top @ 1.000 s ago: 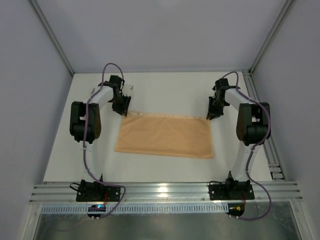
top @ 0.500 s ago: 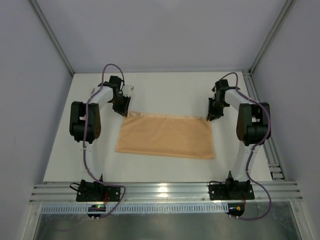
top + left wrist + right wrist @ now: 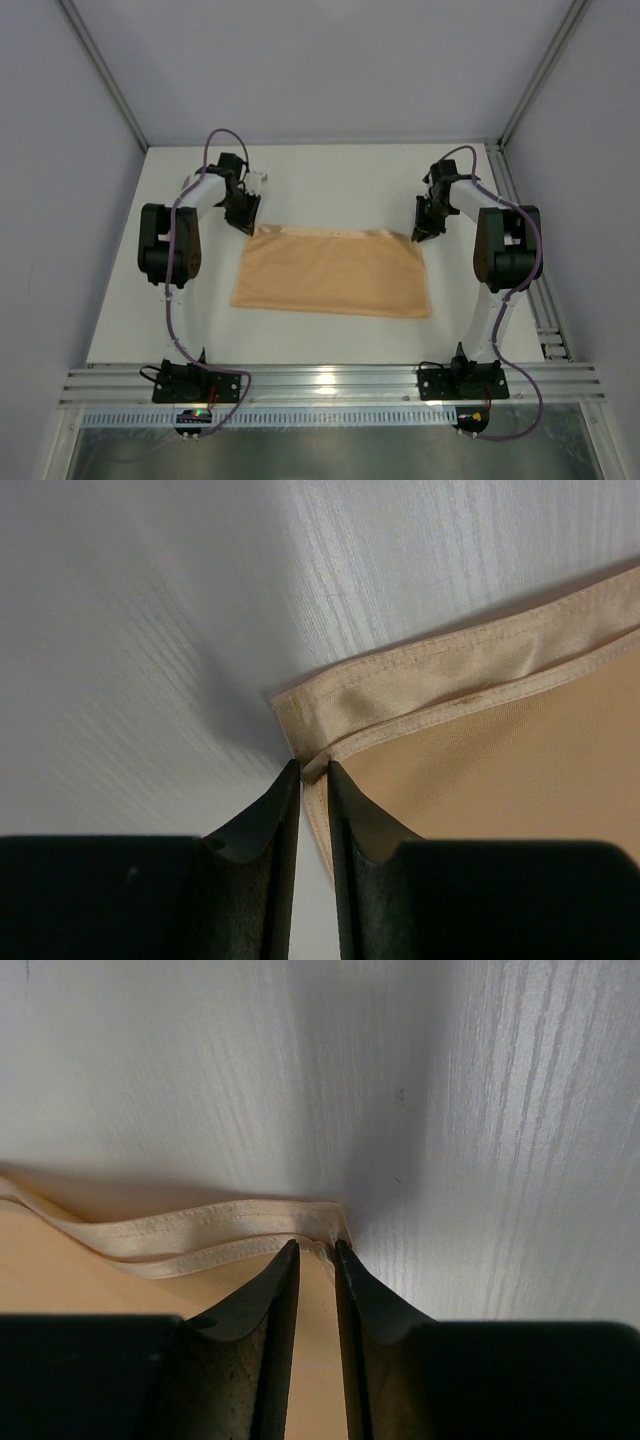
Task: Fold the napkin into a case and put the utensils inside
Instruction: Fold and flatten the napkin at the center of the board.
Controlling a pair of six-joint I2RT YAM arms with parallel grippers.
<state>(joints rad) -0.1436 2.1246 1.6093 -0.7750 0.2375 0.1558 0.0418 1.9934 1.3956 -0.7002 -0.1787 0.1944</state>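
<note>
The peach-orange napkin (image 3: 330,272) lies on the white table as a flat rectangle folded in two, its doubled hems along the far edge. My left gripper (image 3: 246,222) is at the far left corner. In the left wrist view its jaws (image 3: 313,770) are pinched on the top layer's hemmed corner of the napkin (image 3: 500,740). My right gripper (image 3: 421,232) is at the far right corner. Its jaws (image 3: 315,1248) are still part open, with the upper hem of the napkin (image 3: 100,1280) between the tips. The utensils are out of view, and no case shows.
White tabletop (image 3: 330,185) runs behind the napkin to the back wall. Grey enclosure walls stand on both sides. An aluminium rail (image 3: 330,382) with the arm bases runs along the near edge, and a slotted rail (image 3: 540,300) borders the right side.
The left jaws have narrowed onto the napkin's far left corner. The far edge of the cloth has shifted slightly. Both arms have stayed in place.
</note>
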